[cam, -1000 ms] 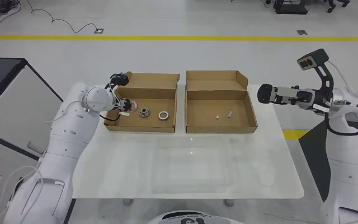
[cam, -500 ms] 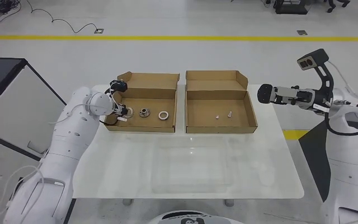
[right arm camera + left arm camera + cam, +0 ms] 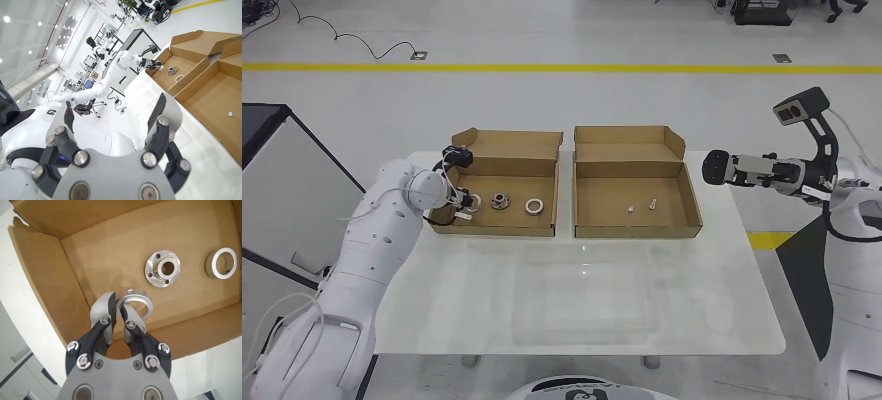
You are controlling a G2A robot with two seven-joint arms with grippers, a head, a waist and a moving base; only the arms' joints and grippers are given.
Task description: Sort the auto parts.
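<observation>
Holding a collar ring (image 3: 140,298) by its rim in the left end effector (image 3: 118,308), one finger inside the bore, low in the left box's (image 3: 79,247) near-left corner. Thin pinch, so could pivot or slip free, or snag that box's wall on lifting, or knock the flanged hub (image 3: 162,270) mid-box. Right end effector (image 3: 115,103) spread wide, well right of the left box. Since a second ago, left wrist drawn back slightly toward the box's near wall.
</observation>
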